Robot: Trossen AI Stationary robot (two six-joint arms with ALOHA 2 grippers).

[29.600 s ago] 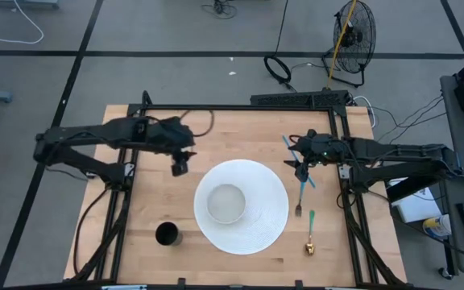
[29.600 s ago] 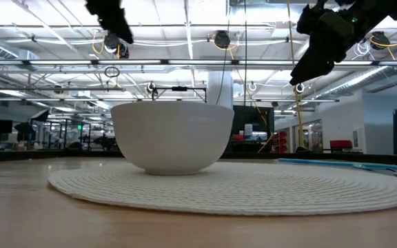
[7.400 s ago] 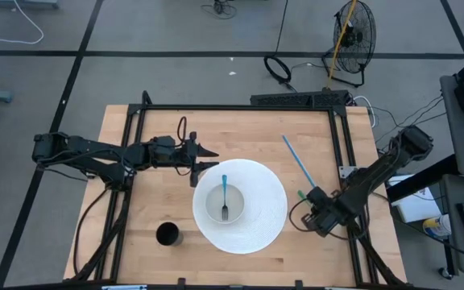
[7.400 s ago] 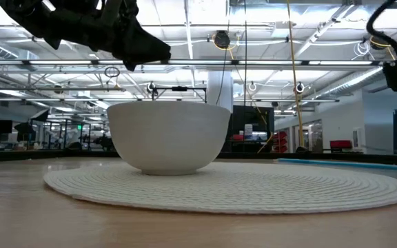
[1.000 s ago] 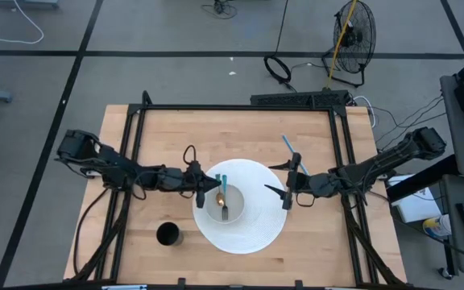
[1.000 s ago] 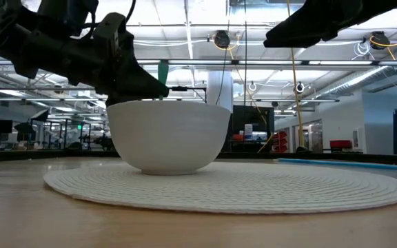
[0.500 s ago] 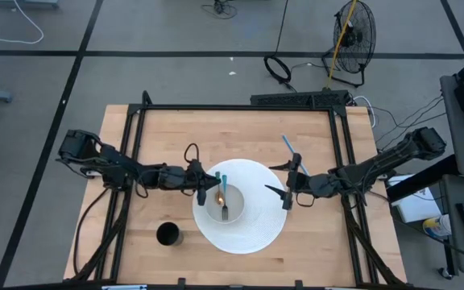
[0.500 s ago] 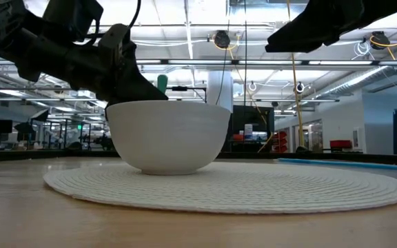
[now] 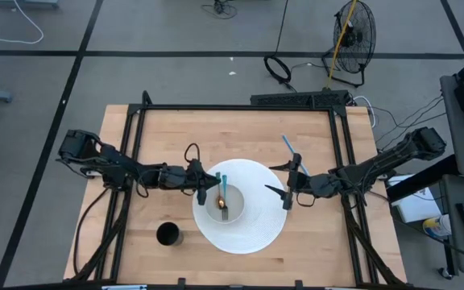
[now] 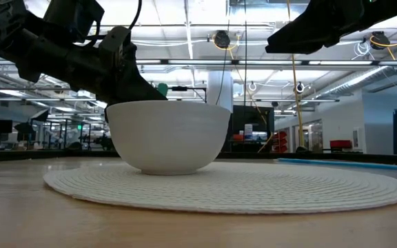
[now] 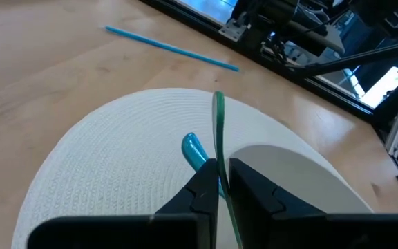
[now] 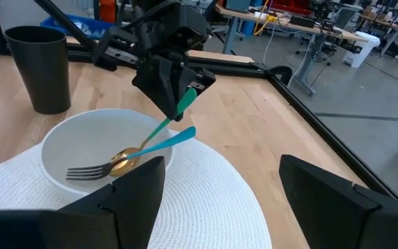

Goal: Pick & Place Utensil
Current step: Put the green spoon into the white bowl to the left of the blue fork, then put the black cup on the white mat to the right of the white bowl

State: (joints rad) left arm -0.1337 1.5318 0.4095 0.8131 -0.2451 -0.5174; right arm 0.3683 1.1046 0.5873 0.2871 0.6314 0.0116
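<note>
The blue-handled fork already lies in the white bowl. The left gripper, jaws barely parted around the green handle, has the gold spoon resting inside; release remains. The right gripper waits, jaws spread.

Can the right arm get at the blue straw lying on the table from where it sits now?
Probably yes. The blue straw lies bare on the wood just beyond the open right gripper, off the placemat, with nothing on it or between them.
</note>
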